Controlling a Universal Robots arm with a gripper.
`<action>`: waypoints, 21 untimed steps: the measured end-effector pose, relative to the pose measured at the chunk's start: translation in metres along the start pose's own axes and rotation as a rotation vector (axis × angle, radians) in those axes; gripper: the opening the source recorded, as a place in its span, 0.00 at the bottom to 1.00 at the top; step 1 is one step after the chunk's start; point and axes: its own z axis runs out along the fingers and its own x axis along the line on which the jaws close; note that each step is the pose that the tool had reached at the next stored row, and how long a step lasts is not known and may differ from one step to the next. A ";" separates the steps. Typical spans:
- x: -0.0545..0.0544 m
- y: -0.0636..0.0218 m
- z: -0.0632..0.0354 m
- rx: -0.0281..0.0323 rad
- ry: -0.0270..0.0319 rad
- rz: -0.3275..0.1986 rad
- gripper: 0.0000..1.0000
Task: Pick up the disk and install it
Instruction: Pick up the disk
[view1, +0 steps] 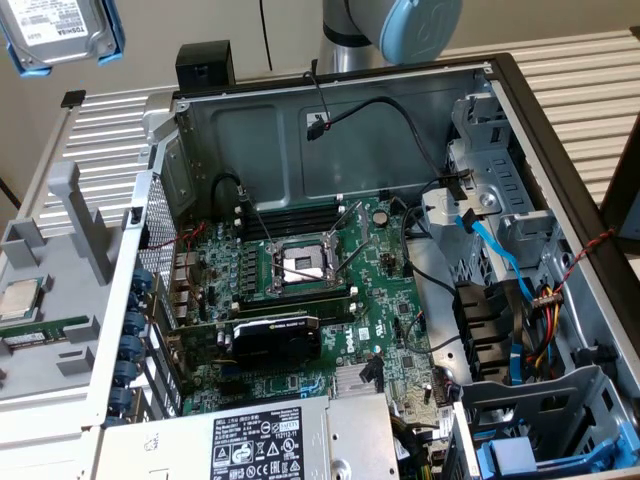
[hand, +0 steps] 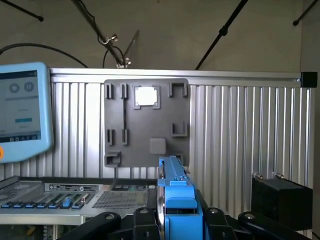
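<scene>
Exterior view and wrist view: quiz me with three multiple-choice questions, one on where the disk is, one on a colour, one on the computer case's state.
1. Where is the disk in the exterior view?
A) in a drive bay
B) in the air at the upper left, outside the computer case
C) on the power supply

2. What colour is the disk's carrier?
A) red
B) blue
C) yellow

3. The computer case is:
A) open, motherboard exposed
B) closed by a side panel
C) wrapped in plastic

Answers:
1. B, it hangs clear of the case.
2. B, blue plastic sits in the pincer.
3. A, the board lies in plain sight.
</scene>
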 end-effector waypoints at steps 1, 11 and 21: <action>0.001 -0.0036 -0.0017 0.0001 -0.0001 0.000 0.37; 0.018 -0.0403 -0.0213 -0.0012 0.0000 0.000 0.37; 0.036 -0.0718 -0.0407 -0.0055 0.0000 0.000 0.37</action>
